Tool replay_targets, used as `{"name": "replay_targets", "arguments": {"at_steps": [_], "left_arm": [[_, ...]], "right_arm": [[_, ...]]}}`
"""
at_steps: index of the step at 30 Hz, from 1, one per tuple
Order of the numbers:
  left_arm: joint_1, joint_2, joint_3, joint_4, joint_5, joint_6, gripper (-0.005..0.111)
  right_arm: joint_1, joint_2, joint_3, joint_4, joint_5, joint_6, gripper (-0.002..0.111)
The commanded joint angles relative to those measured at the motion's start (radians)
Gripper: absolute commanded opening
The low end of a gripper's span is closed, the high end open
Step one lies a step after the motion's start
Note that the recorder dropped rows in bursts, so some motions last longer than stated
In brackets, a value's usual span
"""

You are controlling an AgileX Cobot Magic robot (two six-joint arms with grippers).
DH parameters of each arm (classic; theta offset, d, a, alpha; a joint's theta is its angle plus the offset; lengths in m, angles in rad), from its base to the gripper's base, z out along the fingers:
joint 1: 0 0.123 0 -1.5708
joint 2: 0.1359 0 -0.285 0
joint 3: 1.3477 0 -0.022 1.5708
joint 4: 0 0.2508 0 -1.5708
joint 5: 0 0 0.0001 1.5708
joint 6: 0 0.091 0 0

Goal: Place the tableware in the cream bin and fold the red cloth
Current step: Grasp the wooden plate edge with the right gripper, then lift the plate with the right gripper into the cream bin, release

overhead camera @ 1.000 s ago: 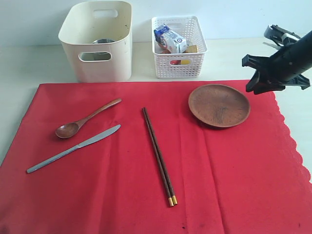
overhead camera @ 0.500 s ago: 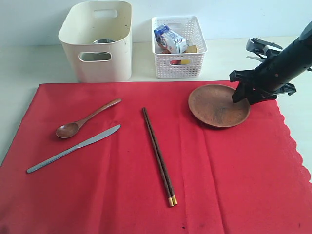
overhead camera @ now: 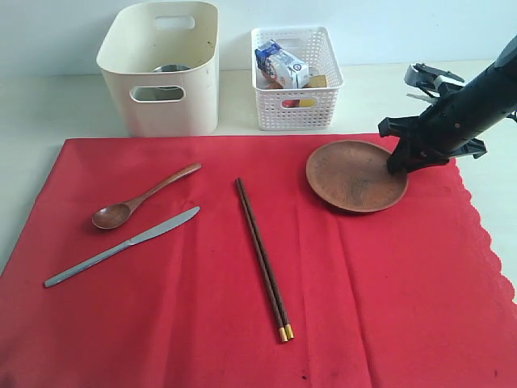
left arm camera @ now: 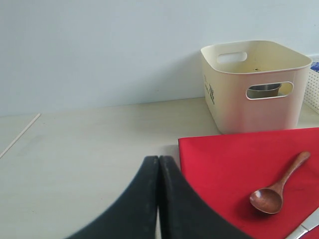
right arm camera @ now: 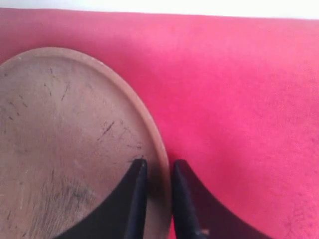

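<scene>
Nudged a little toward 9 o'clock, the round brown wooden plate [overhead camera: 355, 175] now has my right fingers [overhead camera: 397, 164] down on its 3 o'clock rim.
Those fingers pinch the rim, one inside, one outside; my left fingers [left arm camera: 155, 169] are pressed together over the bench [left arm camera: 89, 149]. Plate lies at 2 o'clock on the red cloth [overhead camera: 242, 323]; cream bin [overhead camera: 170, 117] stands off the cloth at 11 o'clock.

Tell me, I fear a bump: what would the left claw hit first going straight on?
Probably only bare table, then the wall; red cloth and cream bin sit off the left claw's line.
</scene>
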Motion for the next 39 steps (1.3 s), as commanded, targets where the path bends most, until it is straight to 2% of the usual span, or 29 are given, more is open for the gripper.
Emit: {"name": "replay_targets", "arguments": {"at_steps": [1,19,26,39], "left_arm": [[-0.005,-0.006,-0.001,-0.005,-0.001,-0.001,0.001],[-0.005,-0.006,-0.001,-0.005,-0.001,-0.001,0.001],[-0.005,-0.006,-0.001,-0.005,-0.001,-0.001,0.001],[-0.005,-0.006,-0.001,-0.005,-0.001,-0.001,0.001]], "right_arm": [[0.001,0.005,-0.006,-0.026,0.048,-0.012,0.000],[0.001,-0.156,-0.006,0.072,0.163,-0.008,0.000],[0.001,-0.213,-0.006,0.205,0.207,-0.027,0.000],[0.001,-0.237,-0.006,0.613,0.289,-0.280,0.000]]}}
